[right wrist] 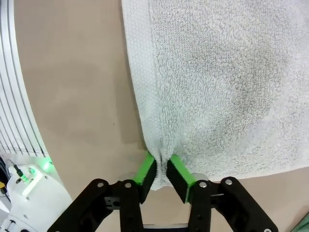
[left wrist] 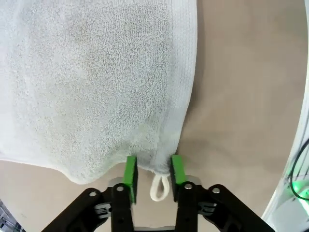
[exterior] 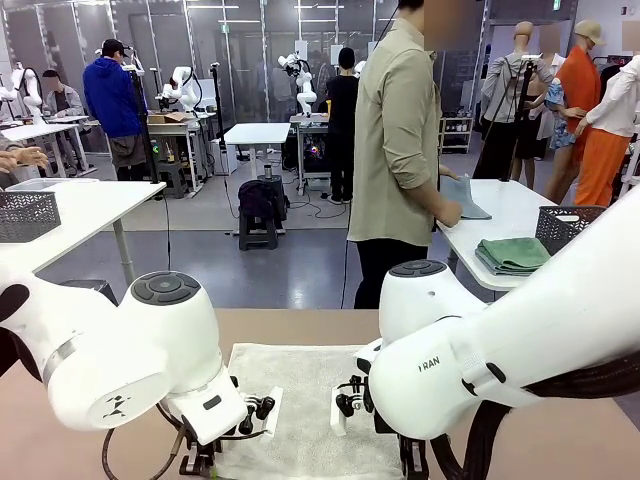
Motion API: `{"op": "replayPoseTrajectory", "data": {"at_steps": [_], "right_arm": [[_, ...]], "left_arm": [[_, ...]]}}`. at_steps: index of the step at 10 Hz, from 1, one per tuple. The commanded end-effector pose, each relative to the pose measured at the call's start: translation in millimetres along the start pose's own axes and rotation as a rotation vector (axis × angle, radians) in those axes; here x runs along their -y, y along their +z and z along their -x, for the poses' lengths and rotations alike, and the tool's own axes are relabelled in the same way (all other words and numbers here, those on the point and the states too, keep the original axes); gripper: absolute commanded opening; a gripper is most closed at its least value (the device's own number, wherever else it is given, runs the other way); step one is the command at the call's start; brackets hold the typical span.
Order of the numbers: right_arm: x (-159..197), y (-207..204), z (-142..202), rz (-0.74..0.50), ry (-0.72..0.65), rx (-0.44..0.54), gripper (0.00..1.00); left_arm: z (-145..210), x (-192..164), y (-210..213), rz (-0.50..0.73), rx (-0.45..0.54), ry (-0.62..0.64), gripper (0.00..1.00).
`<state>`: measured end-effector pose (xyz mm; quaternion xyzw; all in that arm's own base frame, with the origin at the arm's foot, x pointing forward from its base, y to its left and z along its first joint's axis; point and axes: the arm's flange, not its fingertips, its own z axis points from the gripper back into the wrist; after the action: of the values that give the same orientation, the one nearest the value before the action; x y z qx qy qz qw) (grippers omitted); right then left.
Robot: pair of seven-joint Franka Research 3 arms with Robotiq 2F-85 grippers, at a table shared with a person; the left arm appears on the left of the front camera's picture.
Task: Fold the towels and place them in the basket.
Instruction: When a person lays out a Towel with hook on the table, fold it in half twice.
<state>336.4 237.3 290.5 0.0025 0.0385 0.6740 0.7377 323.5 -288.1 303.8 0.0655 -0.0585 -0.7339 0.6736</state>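
Two hands are working one cream-white towel (exterior: 300, 395), which lies spread flat on the brown table (exterior: 300, 322) between the arms, its long side running away from the robot toward the far edge. The left hand (left wrist: 153, 170) is just closing on the towel's near-left corner: its green pads (left wrist: 130, 174) sit either side of the hem, the cloth puckers down between them, and a small white hanging loop (left wrist: 158, 187) dangles just behind the bite. The right hand (right wrist: 159, 168) is clamped on the near-right corner, with a ridge of terry gathered tight between its pads (right wrist: 179, 173). Beyond both grips the towel lies slack on the table, not yet raised.

Judging by this, the step in hand is the first fold: taking the near edge over to meet the far one. To do it well, both hands should probably rise together and at the same height, so that the edge between them stays level and lightly stretched rather than sagging in the middle. They should then travel forward in parallel, keeping their spacing, and come down low before letting go, so that hem lands on hem. The left grip looks shallow, right at the corner beside the loop, so a quick lift may pull the cloth out of it. A slow start would show whether it holds. Any twist at either wrist would probably skew the fold.
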Motion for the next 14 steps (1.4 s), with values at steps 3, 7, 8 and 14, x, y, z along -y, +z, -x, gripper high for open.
{"op": "replayPoseTrajectory", "data": {"at_steps": [3, 7, 8, 14], "right_arm": [[-14.5, -9.8, 14.7, 0.008, 0.004, 0.003, 0.0], [-16.3, -10.1, 11.4, 0.011, 0.011, -0.001, 0.0], [-17.3, -10.4, 10.6, 0.011, 0.013, 0.002, 0.0], [-1.4, 0.2, -1.3, 0.005, 0.01, -0.004, 0.0]], "left_arm": [[10.0, 13.2, 9.4, -0.02, -0.015, 0.015, 0.0], [12.8, 13.0, 8.8, 0.003, -0.009, 0.024, 0.0], [12.7, 14.4, 10.4, 0.035, 0.001, 0.03, 0.0], [8.8, 25.1, 15.1, 0.1, -0.008, 0.038, 0.0]]}}
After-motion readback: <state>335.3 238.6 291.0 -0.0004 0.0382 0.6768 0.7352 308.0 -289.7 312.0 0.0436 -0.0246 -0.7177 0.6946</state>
